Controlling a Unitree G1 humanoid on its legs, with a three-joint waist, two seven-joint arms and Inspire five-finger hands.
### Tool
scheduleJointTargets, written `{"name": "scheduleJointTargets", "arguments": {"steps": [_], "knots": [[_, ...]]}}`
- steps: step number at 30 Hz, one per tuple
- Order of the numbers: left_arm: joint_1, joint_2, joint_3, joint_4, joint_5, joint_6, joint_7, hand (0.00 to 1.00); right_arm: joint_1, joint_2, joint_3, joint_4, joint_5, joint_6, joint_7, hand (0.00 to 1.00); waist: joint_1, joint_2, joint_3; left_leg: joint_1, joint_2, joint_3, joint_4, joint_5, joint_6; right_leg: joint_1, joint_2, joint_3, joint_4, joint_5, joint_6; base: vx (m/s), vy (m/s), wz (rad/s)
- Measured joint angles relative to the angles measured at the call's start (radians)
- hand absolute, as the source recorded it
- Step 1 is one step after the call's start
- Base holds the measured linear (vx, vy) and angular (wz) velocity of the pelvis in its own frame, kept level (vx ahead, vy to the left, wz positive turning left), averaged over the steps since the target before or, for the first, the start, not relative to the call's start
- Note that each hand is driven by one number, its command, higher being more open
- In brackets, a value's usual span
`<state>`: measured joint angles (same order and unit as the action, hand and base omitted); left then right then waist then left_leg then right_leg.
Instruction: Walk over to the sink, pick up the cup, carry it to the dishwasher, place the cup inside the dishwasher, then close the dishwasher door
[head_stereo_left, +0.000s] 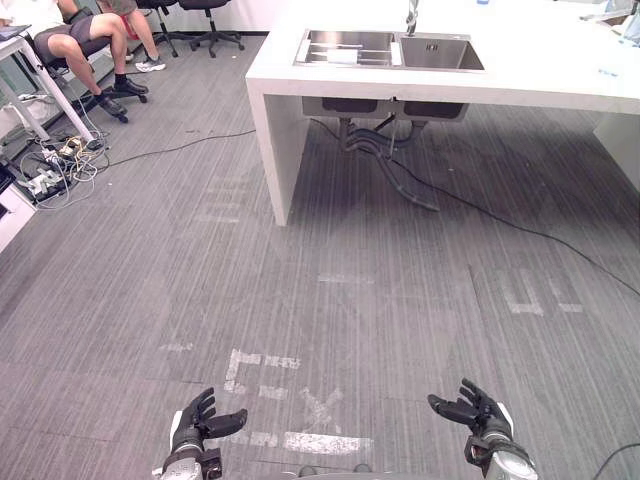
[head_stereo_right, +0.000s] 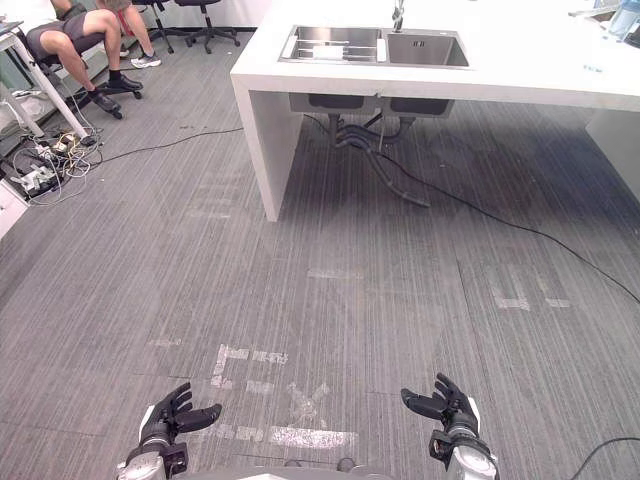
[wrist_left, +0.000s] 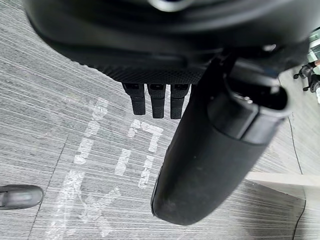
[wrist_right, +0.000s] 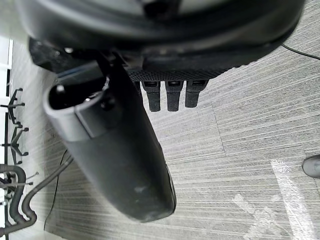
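Currently, the left hand and right hand hover above the grey floor, fingers loosely extended, grasping nothing. The sink sits in a white counter well ahead of both hands; the cup cannot be made out.

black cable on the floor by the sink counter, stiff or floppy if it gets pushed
Probably floppy: the thin black cable lies in a loose curve on the grey floor, so a push would likely bend it locally. It looks light, so it should slide easily. One end runs under the white sink counter, so it may pull taut.
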<state>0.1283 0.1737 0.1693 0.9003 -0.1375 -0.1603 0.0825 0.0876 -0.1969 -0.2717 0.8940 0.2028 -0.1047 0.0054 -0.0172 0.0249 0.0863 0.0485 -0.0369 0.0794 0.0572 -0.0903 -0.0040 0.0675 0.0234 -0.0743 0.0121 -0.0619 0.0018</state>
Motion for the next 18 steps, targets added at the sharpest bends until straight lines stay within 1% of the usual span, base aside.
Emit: {"name": "scheduleJointTargets", "arguments": {"steps": [10, 18], "knots": [[0.019, -0.006, -0.002, -0.01, 0.002, 0.0, 0.0, 0.9, 0.004, 0.004, -0.006, 0.049, 0.001, 0.005, 0.0, 0.9, -0.003, 0.001, 0.0, -0.002, 0.001, -0.004, 0.001, 0.0, 0.002, -0.005, 0.0, -0.01, 0.004, -0.001, -0.003, -0.02, -0.004, 0.02], [0.03, -0.007, -0.015, -0.068, 0.001, 0.0, 0.001, 0.9, 0.0, 0.005, -0.012, 0.047, 0.004, 0.005, -0.005, 0.9, -0.001, 0.001, 0.0, -0.005, 0.005, 0.017, -0.011, 0.001, 0.002, -0.018, 0.005, 0.009, 0.003, 0.0, -0.003, 0.02, 0.001, -0.08]]}}
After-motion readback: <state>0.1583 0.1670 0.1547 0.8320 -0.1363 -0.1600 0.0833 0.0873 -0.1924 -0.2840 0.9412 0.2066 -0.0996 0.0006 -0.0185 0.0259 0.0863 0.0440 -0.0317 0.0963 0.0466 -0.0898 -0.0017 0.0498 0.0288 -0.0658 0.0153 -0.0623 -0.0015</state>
